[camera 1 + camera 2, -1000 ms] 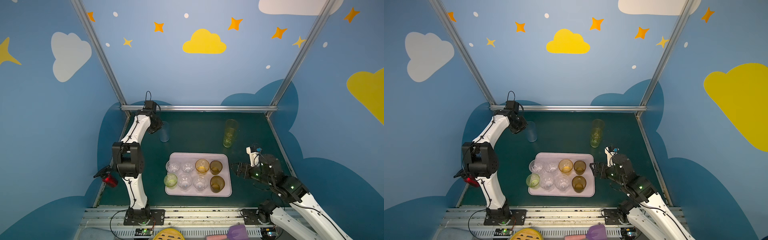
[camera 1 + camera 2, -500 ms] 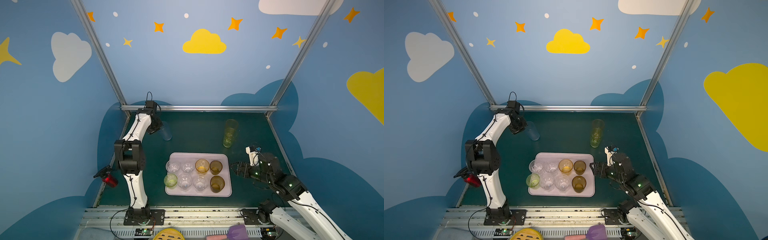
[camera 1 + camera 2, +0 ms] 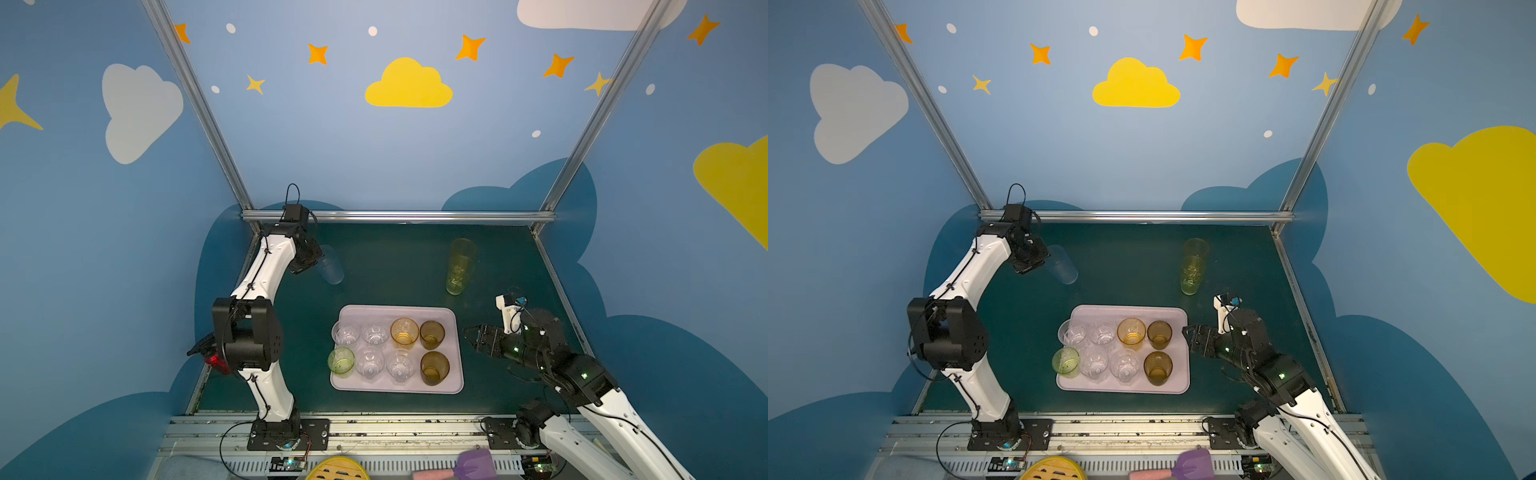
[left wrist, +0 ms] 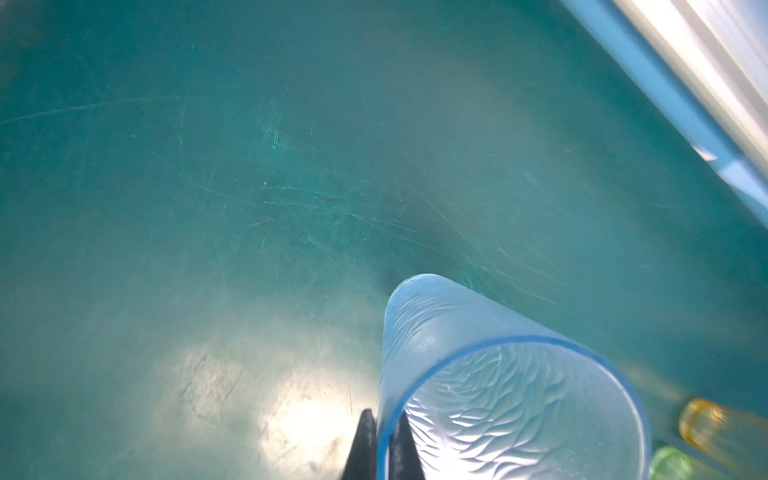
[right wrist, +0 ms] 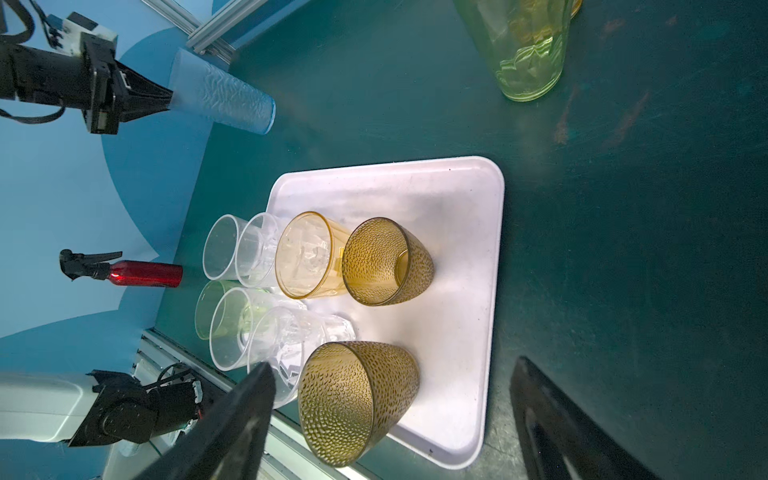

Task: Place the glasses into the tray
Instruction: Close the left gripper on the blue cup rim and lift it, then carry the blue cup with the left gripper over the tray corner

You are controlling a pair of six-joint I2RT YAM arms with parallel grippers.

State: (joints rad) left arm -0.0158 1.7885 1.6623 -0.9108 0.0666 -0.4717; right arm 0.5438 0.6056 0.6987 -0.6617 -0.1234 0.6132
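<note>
We note left gripper [image 4: 383,420] pinched on rim of pale blue tall tumbler [image 3: 331,267], 1 finger inside, 1 outside; tumbler tilted, near back-left corner of worktop [image 3: 395,266]. Bare back strip of tray [image 3: 374,315] lies front-right of it. Empty right gripper [image 3: 470,333] stands wide apart beside tray's right edge.

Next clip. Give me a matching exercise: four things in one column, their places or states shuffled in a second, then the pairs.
1. tall pale blue ribbed plastic tumbler
2. tall yellow-green clear tumbler
3. short green clear tumbler
4. right end effector

A. open, beside the right edge of the lilac-pink rectangular tray
B. standing on the dark green table beyond the tray
C. tilted, gripped at its rim by the left end effector
D. at the tray's near left corner

Pairs: 1-C; 2-B; 3-D; 4-A
</note>
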